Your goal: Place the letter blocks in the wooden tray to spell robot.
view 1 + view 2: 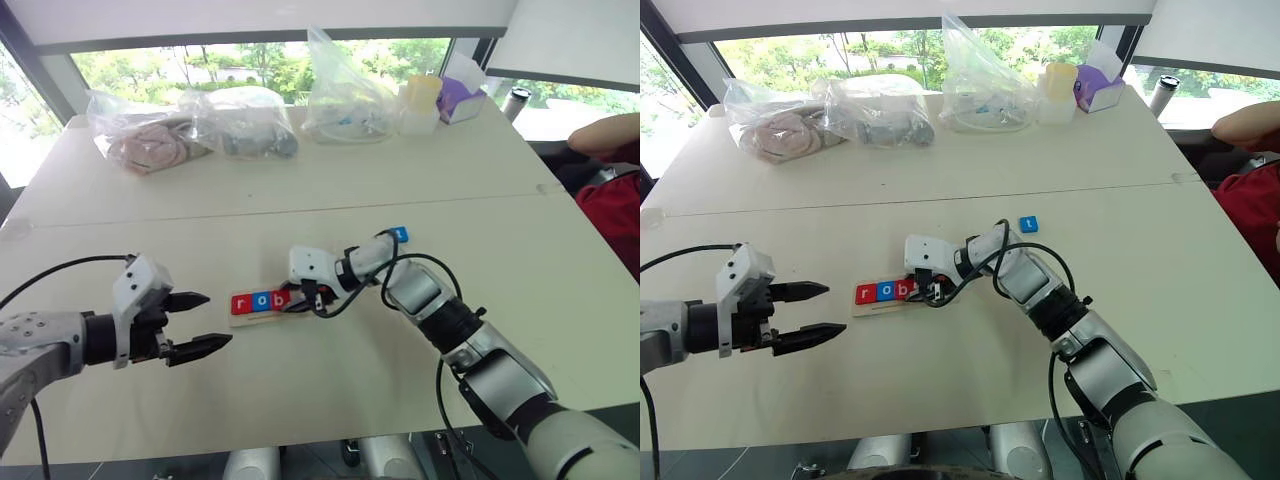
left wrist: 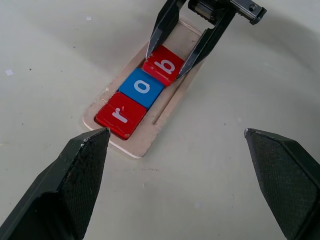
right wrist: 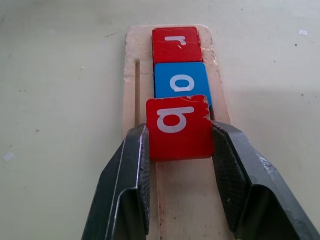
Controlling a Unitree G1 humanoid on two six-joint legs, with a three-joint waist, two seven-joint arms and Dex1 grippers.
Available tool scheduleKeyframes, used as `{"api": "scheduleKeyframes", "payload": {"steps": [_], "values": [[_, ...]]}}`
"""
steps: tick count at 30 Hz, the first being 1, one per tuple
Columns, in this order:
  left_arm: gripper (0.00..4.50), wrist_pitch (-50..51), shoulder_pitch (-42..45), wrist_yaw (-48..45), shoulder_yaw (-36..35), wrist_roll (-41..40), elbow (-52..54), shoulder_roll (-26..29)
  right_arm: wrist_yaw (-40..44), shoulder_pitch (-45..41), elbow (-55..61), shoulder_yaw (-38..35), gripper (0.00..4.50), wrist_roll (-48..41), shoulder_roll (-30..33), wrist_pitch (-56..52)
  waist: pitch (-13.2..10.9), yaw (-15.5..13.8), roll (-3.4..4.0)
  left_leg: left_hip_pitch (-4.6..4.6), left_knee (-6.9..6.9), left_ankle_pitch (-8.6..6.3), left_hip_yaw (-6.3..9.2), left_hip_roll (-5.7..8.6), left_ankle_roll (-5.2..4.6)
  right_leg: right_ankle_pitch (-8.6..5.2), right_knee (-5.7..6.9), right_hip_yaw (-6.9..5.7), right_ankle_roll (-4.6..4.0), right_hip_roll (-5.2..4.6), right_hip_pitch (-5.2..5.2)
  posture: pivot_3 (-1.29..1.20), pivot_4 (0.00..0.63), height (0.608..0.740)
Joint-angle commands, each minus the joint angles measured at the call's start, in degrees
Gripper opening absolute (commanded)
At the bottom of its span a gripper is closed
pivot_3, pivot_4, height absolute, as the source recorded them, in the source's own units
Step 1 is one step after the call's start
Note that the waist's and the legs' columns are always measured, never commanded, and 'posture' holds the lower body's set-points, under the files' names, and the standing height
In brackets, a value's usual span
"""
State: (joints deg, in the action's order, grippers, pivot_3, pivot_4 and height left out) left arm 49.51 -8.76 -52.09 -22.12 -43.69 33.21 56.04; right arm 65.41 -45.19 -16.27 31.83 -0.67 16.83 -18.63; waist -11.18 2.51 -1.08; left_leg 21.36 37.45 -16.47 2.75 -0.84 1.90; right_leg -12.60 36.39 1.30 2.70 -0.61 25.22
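Observation:
The wooden tray (image 3: 131,75) lies at the table's middle, with a red r block (image 3: 175,42) and a blue o block (image 3: 180,80) side by side at its left end. My right gripper (image 3: 180,131) is shut on a red b block (image 3: 177,125), holding it over the tray right after the o, its edge overlapping the o. A blue t block (image 1: 398,234) lies loose on the table behind my right arm. My left gripper (image 1: 217,319) hovers open to the left of the tray, pointing at it, with nothing between its fingers.
Several clear plastic bags (image 1: 240,125) with items, a yellow-lidded cup (image 1: 420,100) and a purple box (image 1: 458,100) line the far edge. A person's bare arm and red shirt are at the right edge. A seam (image 1: 150,218) crosses the table.

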Motion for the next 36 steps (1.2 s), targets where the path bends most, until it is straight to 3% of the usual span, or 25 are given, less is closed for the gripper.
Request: {"api": "scheduleKeyframes", "payload": {"steps": [1, 23, 29, 30, 36], "values": [[4.50, -0.8, 0.4, 0.4, 0.0, 0.0, 0.8, -0.3, 0.7, -1.6, 0.6, -1.7, 1.17, 0.1, 0.1, 0.7, 0.0, 0.0, 0.00, 0.00, 0.00, 0.00, 0.00, 0.00, 0.00, 0.00, 0.00, 0.00, 0.00, 0.00, 0.00, 0.00, 0.150, 0.740], [4.50, -1.6, 1.1, 1.6, 1.6, 1.1, 0.2, -1.3, 1.9, -1.6, -2.1, -1.7, 1.17, 1.6, -2.0, 1.5, 0.0, 0.0, 0.00, -0.01, 0.00, 0.00, 0.00, 0.00, 0.00, 0.01, 0.01, 0.00, 0.00, 0.00, 0.00, 0.00, 0.150, 0.740], [4.50, -2.2, 1.5, 1.8, 2.6, 1.7, -0.4, -1.5, 0.4, -2.3, -2.7, -2.9, 4.09, 1.2, -3.6, 0.4, 0.0, 0.0, 0.00, -0.01, 0.00, 0.00, 0.00, 0.00, 0.00, 0.01, 0.01, 0.00, 0.00, 0.00, 0.00, 0.00, 0.150, 0.740], [4.50, -2.3, 1.5, 1.8, 2.7, 1.8, -0.5, -1.5, 0.2, -2.4, -2.6, -3.2, 4.38, 1.0, -3.8, 0.1, 0.0, 0.0, 0.00, -0.01, 0.00, 0.00, 0.00, 0.00, 0.00, 0.01, 0.01, 0.00, 0.00, 0.01, 0.00, 0.00, 0.150, 0.740], [4.50, -2.6, 1.6, 1.8, 2.8, 2.1, -0.8, -1.5, -0.4, -3.3, -1.3, -7.3, 4.38, -1.9, -4.4, -3.2, 0.0, 0.0, 0.00, 0.00, -0.01, 0.00, 0.00, 0.00, 0.01, 0.02, 0.01, 0.00, 0.01, 0.00, 0.01, 0.00, 0.150, 0.740]]}}
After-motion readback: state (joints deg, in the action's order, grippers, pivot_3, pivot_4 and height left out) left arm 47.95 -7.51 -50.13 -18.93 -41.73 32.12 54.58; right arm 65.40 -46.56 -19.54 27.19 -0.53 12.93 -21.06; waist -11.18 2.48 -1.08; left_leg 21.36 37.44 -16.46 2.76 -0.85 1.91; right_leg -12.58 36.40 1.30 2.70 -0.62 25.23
